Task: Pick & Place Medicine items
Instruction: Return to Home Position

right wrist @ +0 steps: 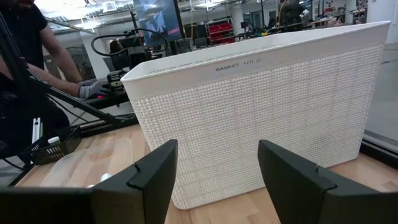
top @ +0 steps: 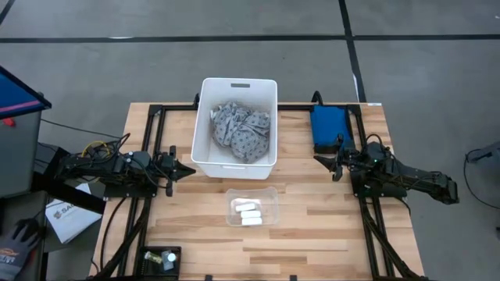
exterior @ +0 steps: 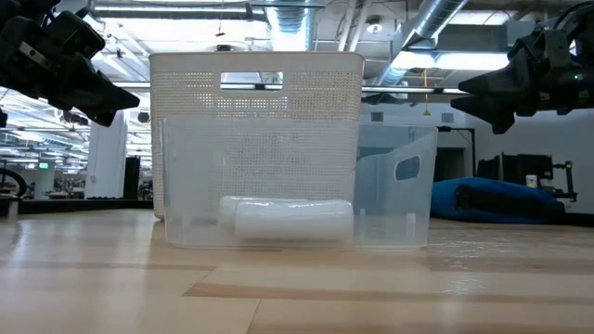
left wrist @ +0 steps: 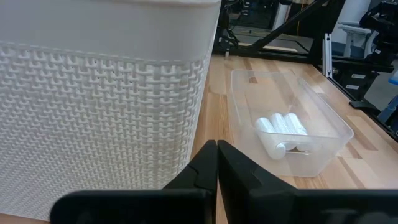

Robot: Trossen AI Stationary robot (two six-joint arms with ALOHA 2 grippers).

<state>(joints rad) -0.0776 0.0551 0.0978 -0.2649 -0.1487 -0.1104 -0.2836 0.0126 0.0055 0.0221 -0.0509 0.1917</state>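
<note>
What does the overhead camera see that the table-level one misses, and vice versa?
Only the high view shows the grey cloth inside the white bin, and a small black bin by the table's corner. Only the low view shows the ceiling pipes. Both show the white bin, the clear tray of medicine items, the blue pouch, and the left fingers and right fingers flanking the bin.

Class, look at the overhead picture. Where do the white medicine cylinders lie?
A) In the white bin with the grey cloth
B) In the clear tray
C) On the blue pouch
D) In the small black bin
B: the white cylinders lie side by side inside the clear tray, which stands apart from the white bin.
</note>
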